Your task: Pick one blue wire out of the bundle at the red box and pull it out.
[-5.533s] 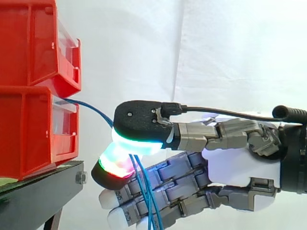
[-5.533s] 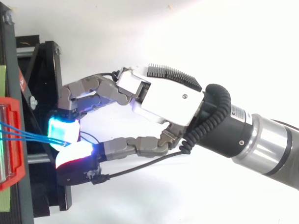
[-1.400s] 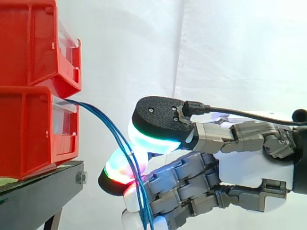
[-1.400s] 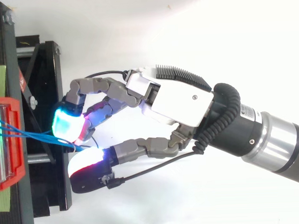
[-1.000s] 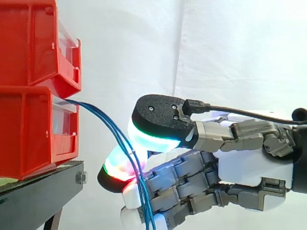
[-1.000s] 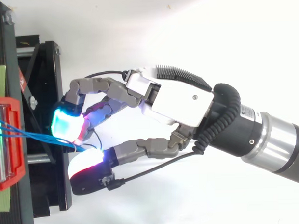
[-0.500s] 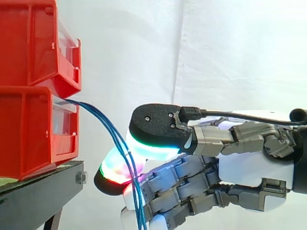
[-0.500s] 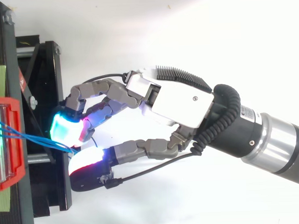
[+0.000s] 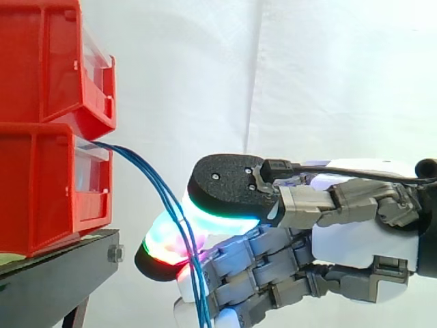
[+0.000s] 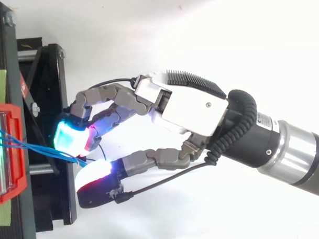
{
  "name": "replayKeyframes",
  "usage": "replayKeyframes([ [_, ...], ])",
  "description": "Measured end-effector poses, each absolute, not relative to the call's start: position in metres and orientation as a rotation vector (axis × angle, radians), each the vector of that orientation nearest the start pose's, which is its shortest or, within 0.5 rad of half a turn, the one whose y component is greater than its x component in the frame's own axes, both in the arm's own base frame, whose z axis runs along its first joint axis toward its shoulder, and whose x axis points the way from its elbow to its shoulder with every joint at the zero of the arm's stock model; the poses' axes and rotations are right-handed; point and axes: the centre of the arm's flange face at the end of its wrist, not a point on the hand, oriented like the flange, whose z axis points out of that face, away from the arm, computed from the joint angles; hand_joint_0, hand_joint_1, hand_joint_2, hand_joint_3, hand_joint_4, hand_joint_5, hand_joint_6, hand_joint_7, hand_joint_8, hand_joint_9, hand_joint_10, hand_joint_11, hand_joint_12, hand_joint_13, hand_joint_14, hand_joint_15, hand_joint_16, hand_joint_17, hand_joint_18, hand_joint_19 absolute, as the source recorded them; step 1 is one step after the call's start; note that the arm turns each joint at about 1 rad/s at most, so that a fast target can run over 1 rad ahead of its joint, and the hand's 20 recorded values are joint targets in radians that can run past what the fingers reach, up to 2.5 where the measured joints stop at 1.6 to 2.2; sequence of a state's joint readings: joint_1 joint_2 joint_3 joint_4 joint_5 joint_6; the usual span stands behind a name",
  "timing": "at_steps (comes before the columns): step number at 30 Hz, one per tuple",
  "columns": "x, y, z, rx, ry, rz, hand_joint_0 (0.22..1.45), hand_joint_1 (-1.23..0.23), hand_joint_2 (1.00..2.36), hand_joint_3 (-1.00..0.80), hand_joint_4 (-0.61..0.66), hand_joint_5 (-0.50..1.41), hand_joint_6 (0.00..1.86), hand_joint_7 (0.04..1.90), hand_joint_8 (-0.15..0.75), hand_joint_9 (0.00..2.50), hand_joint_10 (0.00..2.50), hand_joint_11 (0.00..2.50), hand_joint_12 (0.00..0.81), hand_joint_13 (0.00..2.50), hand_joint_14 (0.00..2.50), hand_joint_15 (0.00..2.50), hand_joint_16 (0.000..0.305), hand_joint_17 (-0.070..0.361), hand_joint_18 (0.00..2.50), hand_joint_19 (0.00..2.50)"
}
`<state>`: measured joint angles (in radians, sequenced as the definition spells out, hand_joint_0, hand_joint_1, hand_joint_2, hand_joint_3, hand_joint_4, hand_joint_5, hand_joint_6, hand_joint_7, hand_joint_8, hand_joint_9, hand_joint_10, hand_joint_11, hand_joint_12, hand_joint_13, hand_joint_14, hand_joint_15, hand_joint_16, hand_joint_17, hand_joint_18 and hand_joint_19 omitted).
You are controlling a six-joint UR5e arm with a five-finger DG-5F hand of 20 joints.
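As far as the side view shows, the task is about at its middle. The blue wires are not gripped yet, and their far ends sit inside the lower red box, which stands beyond the fingertips, so the pulling out is left to do. The hand has its fingers a little apart from the thumb pad above them. The wires pass through this gap and hang down in front of the curled fingers below. I judge that more than one wire hangs loose at the fingertips, not a single one, but how many exactly I cannot tell. From the box down to the fingers the wires run in a loose curve, not drawn straight.

Seen from the top view, the wires leave the red box and cross the black stand toward the two glowing pads. The fingers and the thumb nearly meet there, and the wires go in between them.
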<state>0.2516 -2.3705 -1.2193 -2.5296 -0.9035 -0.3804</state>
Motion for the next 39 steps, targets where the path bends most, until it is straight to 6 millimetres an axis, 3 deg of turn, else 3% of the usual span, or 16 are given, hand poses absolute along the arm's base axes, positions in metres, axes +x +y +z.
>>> replayKeyframes([
  [14, 0.776, -0.003, 0.201, 1.123, 0.977, 0.703, 0.53, -0.88, 1.00, -0.50, 0.23, -0.17, 0.81, 0.88, 0.309, 1.00, 0.02, 0.54, 0.395, 0.90, 0.02, 0.41, 0.052, 0.117, 0.80, 0.60],
  [17, 0.776, -0.003, 0.193, 1.124, 0.984, 0.700, 0.53, -0.87, 1.00, -0.50, 0.22, -0.17, 0.80, 0.87, 0.311, 1.00, 0.02, 0.54, 0.393, 0.90, 0.02, 0.40, 0.052, 0.117, 0.81, 0.60],
  [21, 0.779, -0.001, 0.187, 1.122, 0.971, 0.711, 0.53, -0.86, 1.00, -0.50, 0.23, -0.16, 0.80, 0.90, 0.313, 1.02, 0.02, 0.55, 0.391, 0.90, 0.02, 0.41, 0.052, 0.117, 0.81, 0.60],
  [32, 0.784, -0.004, 0.194, 1.123, 0.948, 0.725, 0.54, -0.70, 1.00, -0.49, 0.22, -0.13, 0.73, 1.00, 0.318, 1.08, 0.02, 0.53, 0.390, 0.93, 0.01, 0.42, 0.052, 0.116, 0.81, 0.63],
  [39, 0.785, -0.006, 0.194, 1.124, 0.944, 0.724, 0.60, -0.69, 1.01, -0.38, 0.21, -0.11, 0.68, 1.07, 0.307, 1.09, 0.02, 0.53, 0.383, 0.93, 0.02, 0.43, 0.050, 0.112, 0.79, 0.63],
])
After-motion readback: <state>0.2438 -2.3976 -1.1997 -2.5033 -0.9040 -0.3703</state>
